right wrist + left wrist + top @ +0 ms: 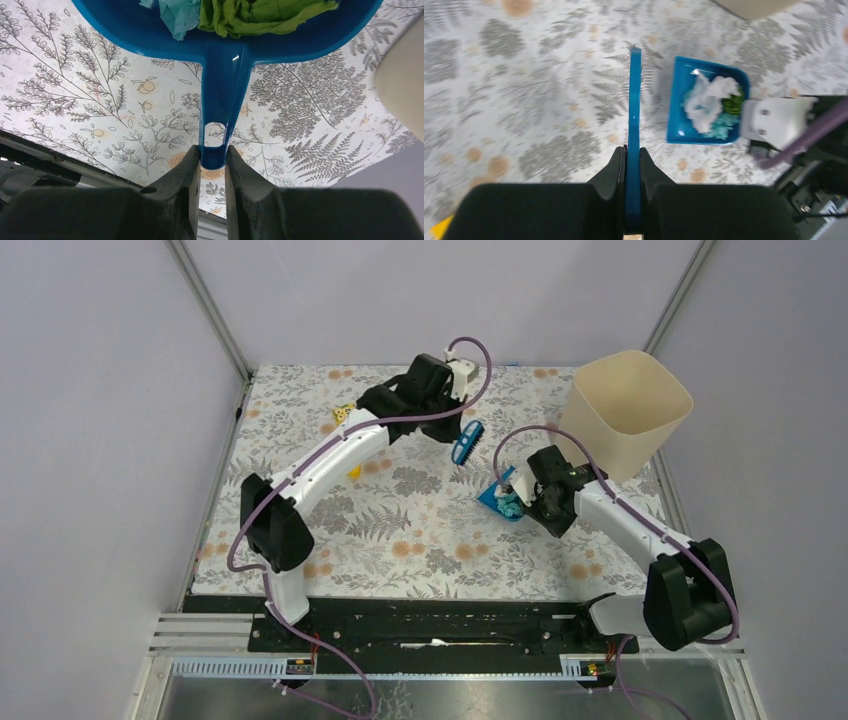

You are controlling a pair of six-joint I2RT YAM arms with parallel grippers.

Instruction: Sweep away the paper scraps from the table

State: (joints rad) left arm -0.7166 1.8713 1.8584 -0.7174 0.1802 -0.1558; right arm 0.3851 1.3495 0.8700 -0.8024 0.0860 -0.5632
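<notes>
**A:** Where do the paper scraps (711, 102) sit?

**B:** Heaped in the blue dustpan (676, 125), right of centre in the top view. White, pale blue and green lumps are piled against its back wall. The cream bin (628, 410) stands just up and right of it.

**A:** And the jaws?

**B:** The right gripper (212, 152) is closed narrow on the very end of the dustpan's handle, below the hanging hole. The left gripper (633, 150) is pinched nearly shut on the blue brush (634, 100), which points up the frame just left of the pan, apart from it.

**A:** Anything loose on the table (400, 530)?

**B:** No scrap shows on the cloth, though the arms hide part of it.

**A:** So the pan probably goes to the bin next. What could go wrong?

**B:** The grip is the weak spot. The handle is thin and held only at its tip, so the pan could swivel between the fingers and dump the heap onto the cloth.

**A:** And the pile itself?

**B:** It is light, crumpled and stacked high — a quick swing or an early tilt would shed bits over the pan's open edge.

**A:** And the bin?

**B:** It looks light and tall. A knock from the pan on its rim could push it or tip it over. The brush is also close enough that the right arm could clip it on the way.
</notes>
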